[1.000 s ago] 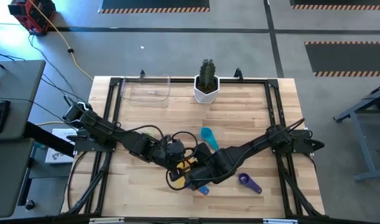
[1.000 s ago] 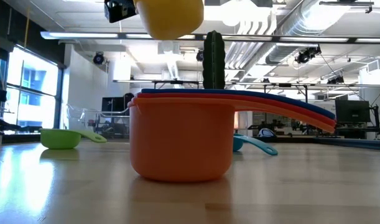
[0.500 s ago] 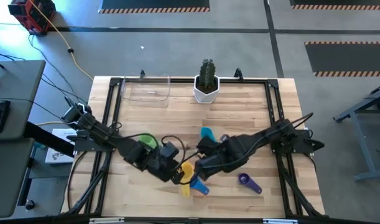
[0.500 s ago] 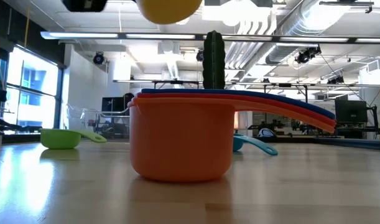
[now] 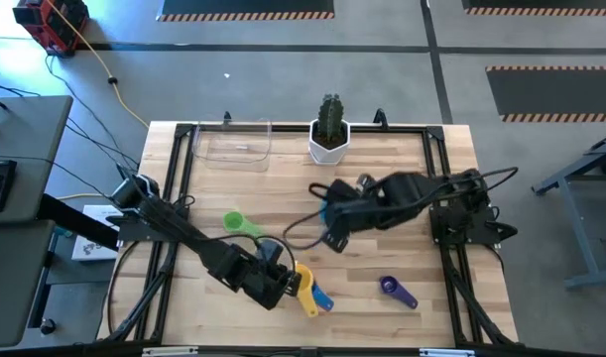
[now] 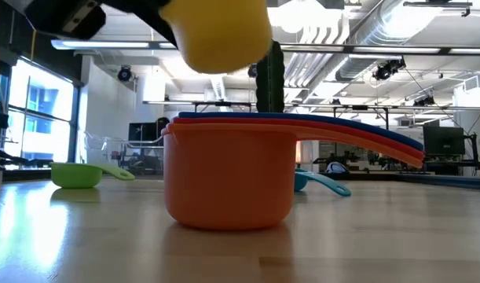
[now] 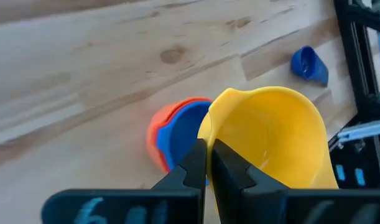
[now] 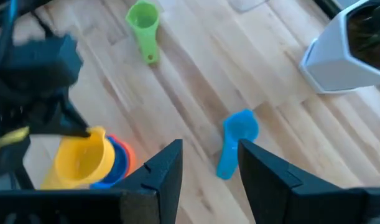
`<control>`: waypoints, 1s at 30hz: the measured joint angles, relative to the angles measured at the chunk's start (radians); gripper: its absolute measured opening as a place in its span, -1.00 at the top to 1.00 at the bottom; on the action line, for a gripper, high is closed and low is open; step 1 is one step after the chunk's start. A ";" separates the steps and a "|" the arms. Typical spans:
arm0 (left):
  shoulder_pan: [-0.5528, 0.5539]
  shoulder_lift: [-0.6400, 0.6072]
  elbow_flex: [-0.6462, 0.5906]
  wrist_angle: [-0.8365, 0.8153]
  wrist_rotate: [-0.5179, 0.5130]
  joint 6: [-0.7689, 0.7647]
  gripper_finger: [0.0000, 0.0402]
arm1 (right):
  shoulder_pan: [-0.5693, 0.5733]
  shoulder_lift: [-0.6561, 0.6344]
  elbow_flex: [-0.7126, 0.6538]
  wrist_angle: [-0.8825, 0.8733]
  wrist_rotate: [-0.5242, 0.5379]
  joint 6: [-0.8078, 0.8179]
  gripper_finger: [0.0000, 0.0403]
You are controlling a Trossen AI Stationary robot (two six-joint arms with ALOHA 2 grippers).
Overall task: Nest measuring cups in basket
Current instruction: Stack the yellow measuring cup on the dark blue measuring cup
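Note:
A yellow measuring cup (image 6: 220, 35) hangs tilted just above a nested stack of orange, red and blue cups (image 6: 228, 173) that stands on its base near the table's front edge (image 5: 320, 299). My left gripper (image 5: 288, 283) is shut on the yellow cup (image 7: 270, 143). My right gripper (image 8: 208, 168) is open and holds nothing, raised over the table's middle (image 5: 334, 236). A teal cup (image 8: 236, 140), a green cup (image 5: 241, 223) and a purple cup (image 5: 397, 291) lie on the wood. The clear basket (image 5: 233, 144) stands at the far left. My left gripper pinches the yellow cup's side wall at the rim (image 7: 207, 127), with one finger inside the bowl and one outside. The fingers slant down from the table's left. The cup is lifted clear, tipped with its mouth toward the wrist camera, over the stacked cups.
A white hexagonal pot with a cactus (image 5: 329, 134) stands at the far edge beside the basket. A black frame (image 5: 436, 169) runs along the table's sides. Bare wood lies between the green cup and the basket.
My left gripper has moved toward the near edge and down and rolled its wrist, so the yellow cup now hangs lower and tipped over the stack. My right gripper has risen and drawn back toward the far right, staying open. My left arm's move has uncovered the green cup.

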 joint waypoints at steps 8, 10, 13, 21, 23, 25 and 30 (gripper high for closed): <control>0.008 0.081 0.000 0.086 -0.012 -0.057 0.98 | -0.047 -0.012 0.000 -0.001 -0.006 -0.060 0.28; 0.008 0.090 0.000 0.086 -0.012 -0.079 0.98 | -0.047 -0.012 0.000 0.000 -0.008 -0.072 0.28; 0.007 0.092 0.000 0.082 -0.013 -0.098 0.98 | -0.047 -0.012 0.000 -0.001 -0.009 -0.088 0.28; -0.008 0.092 0.000 0.024 0.012 -0.178 0.98 | -0.047 -0.012 0.000 0.000 -0.009 -0.122 0.28; -0.012 0.092 0.000 0.010 0.012 -0.203 0.98 | -0.047 -0.012 0.000 -0.001 -0.010 -0.128 0.28; -0.013 0.092 0.000 0.012 0.014 -0.211 0.97 | -0.047 -0.012 0.000 -0.001 -0.010 -0.128 0.28; -0.010 0.092 0.000 0.020 0.052 -0.211 0.92 | -0.047 -0.012 0.000 -0.001 -0.009 -0.139 0.28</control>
